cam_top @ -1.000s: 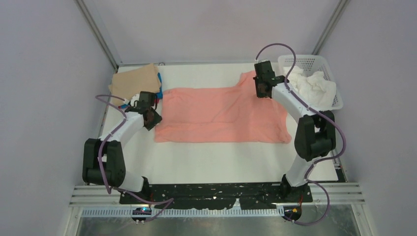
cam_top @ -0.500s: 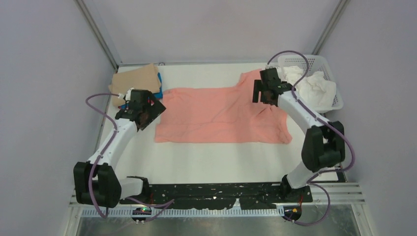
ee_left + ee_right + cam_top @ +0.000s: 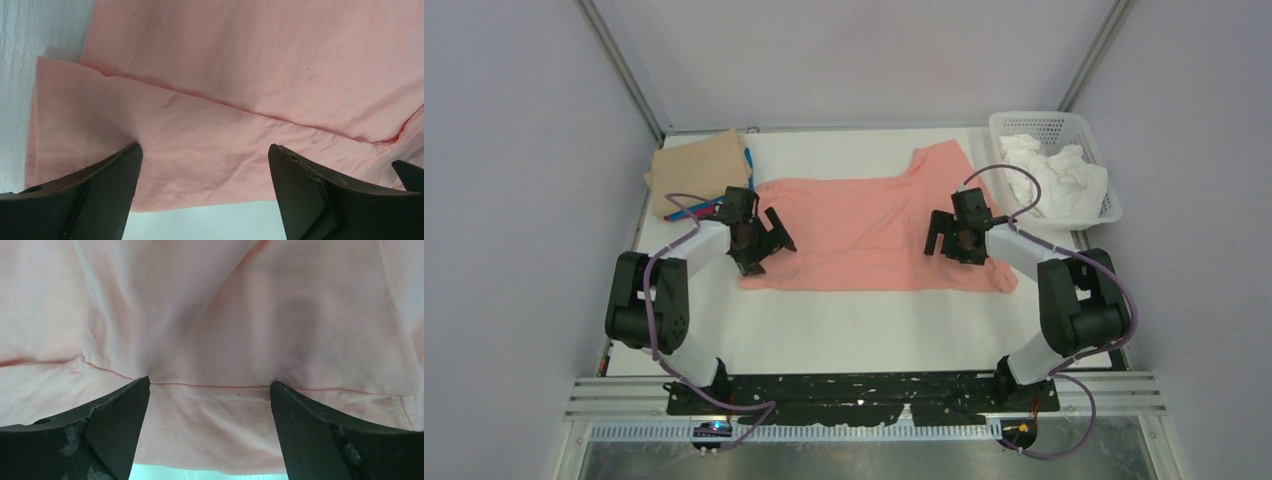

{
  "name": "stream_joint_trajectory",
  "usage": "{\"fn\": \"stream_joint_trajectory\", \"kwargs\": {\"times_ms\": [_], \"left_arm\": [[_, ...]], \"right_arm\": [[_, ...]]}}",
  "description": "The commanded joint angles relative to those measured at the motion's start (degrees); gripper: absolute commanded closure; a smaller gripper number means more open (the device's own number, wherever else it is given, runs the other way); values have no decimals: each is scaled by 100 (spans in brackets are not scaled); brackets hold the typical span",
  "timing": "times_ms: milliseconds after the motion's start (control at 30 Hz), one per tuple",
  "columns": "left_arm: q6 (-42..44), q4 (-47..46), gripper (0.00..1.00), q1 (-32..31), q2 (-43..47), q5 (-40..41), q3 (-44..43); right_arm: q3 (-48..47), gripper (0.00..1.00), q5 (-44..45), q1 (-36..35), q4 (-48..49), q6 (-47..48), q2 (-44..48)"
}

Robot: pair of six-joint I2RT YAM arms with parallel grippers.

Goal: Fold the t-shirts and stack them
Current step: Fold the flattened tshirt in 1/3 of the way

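A large salmon-pink t-shirt (image 3: 864, 235) lies spread flat across the middle of the table. My left gripper (image 3: 771, 250) hangs open over its near left corner. In the left wrist view the gripper (image 3: 205, 146) straddles the hem and a fold line of the shirt (image 3: 240, 75) with nothing between its fingers (image 3: 100, 195). My right gripper (image 3: 952, 248) stands open over the near right part. In the right wrist view it (image 3: 210, 381) straddles a seam of the shirt (image 3: 210, 305). A folded tan t-shirt (image 3: 699, 170) sits at the back left, with blue and magenta edges (image 3: 689, 212) showing beneath it.
A white lattice basket (image 3: 1054, 125) holding white cloth (image 3: 1054, 175) stands at the back right corner. A bare white strip of table (image 3: 864, 330) runs between the shirt's near hem and the arm bases. Walls close in the left, right and back.
Both grippers went from nearly shut to wide open, letting go of the salmon shirt. The right arm then came from its far side down over its near edge.
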State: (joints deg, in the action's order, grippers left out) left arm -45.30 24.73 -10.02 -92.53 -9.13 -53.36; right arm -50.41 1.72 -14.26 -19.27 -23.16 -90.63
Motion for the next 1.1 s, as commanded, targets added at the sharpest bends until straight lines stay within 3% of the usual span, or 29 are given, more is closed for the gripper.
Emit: {"fn": "stream_joint_trajectory", "kwargs": {"times_ms": [0,100,300,600,1067], "left_arm": [[221,22,0,12,133,279,270],[211,19,0,18,289,284,503],[144,50,1,18,911,284,1293],[-122,630,0,5,2855,587,2632],[-501,1453,1,4,4831,618,3505]], "right_arm": [[362,5,32,131,352,-127,297],[759,5,-550,132,404,-230,420],[1605,5,-447,133,-184,-545,1362],[2404,5,-784,128,-1215,-643,2963],[2585,5,-1136,-2,-1740,-790,3511]]}}
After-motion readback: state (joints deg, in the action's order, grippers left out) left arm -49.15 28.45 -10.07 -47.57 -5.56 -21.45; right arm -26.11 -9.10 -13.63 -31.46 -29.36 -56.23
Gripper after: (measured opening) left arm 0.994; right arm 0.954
